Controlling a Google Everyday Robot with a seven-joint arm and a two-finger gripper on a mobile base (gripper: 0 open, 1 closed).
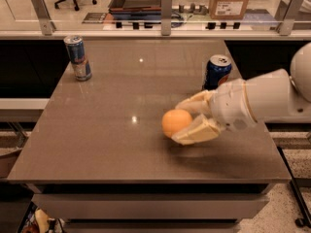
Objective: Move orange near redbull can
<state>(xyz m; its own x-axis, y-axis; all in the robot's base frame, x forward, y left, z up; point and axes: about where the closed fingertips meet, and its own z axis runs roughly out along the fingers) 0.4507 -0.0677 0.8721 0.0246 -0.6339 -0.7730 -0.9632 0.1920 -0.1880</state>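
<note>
The orange (pixel 175 123) is a round orange-yellow fruit at the front right of the table. My gripper (pixel 176 125) reaches in from the right and is shut on it, with one cream finger (pixel 194 102) behind the fruit and the other (pixel 195 132) in front. The orange seems held just above the tabletop. The redbull can (pixel 77 57), slim and silver-blue with red marks, stands upright at the far left corner of the table, well away from the orange.
A dark blue Pepsi can (pixel 216 71) stands upright just behind my gripper's wrist. The grey table (pixel 121 144) ends at a front edge near the orange. A glass rail with posts (pixel 166 6) runs along the far side.
</note>
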